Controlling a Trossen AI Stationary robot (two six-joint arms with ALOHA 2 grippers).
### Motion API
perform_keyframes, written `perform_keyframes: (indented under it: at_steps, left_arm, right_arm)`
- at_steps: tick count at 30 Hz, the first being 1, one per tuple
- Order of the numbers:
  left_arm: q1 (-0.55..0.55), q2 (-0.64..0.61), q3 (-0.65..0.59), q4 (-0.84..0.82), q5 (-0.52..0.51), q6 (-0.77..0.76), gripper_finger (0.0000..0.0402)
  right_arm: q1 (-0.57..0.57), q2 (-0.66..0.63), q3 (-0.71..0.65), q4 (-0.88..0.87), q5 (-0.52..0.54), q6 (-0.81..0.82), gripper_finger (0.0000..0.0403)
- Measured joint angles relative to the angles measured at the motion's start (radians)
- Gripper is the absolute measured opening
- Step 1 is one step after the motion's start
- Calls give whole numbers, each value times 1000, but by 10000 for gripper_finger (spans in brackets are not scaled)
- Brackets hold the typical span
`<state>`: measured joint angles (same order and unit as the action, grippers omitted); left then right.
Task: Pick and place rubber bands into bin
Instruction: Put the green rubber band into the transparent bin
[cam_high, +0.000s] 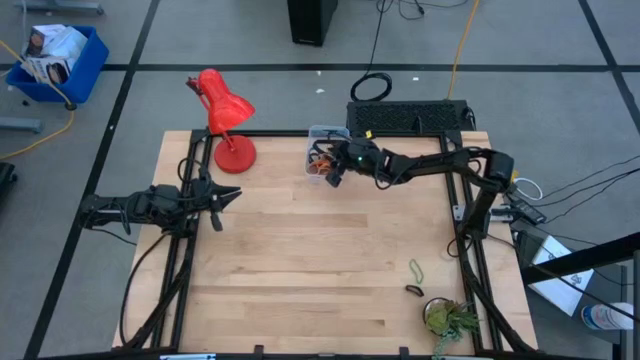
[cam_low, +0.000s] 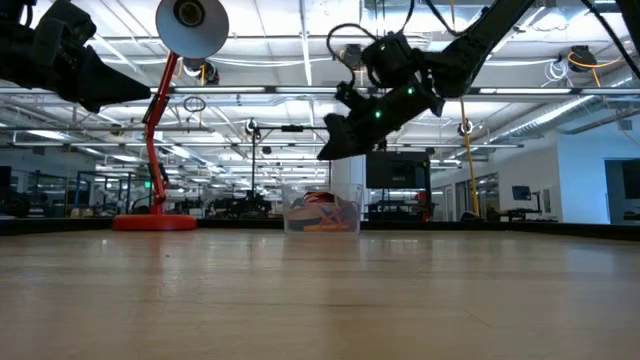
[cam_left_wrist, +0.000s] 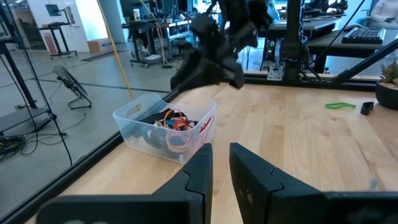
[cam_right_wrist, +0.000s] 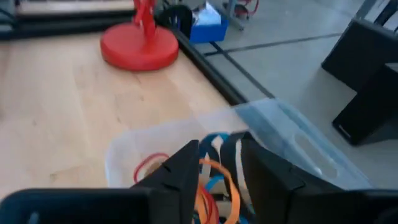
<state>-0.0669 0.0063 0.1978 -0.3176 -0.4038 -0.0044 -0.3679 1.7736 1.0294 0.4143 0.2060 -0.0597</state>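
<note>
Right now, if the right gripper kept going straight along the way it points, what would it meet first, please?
The right gripper hangs over the bin, angled down into it. Going straight on, it would most likely meet the rubber bands piled inside first, then the bin's floor. How much height remains is unclear.

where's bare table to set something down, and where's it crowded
Free: the wide middle between the left gripper and the green rubber band. Crowded: the back edge, with red lamp, bin and right gripper above it; also the plant corner.

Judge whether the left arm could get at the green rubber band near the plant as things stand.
Probably not easily: the left claw waits at the table's left edge, while the green rubber band lies across the table, though bare wood lies between.
</note>
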Motion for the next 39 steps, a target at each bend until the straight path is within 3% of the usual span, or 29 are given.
perform_keyframes:
  at_steps: [8, 17, 21, 30, 39]
  left_arm:
    - [0, 0, 0, 0, 0, 0, 63]
    - [0, 0, 0, 0, 0, 2, 63]
    - [0, 0, 0, 0, 0, 2, 63]
    - [0, 0, 0, 1, 0, 2, 63]
    - [0, 0, 0, 7, 0, 1, 63]
  right_arm:
    - [53, -210, 0, -77, -1, -15, 148]
    - [171, -534, 1, -339, -2, 37, 145]
    - [243, -638, 2, -570, -2, 69, 144]
    - [450, -668, 1, -1006, -12, 492, 130]
    - [582, -595, -14, -1374, -263, 1094, 107]
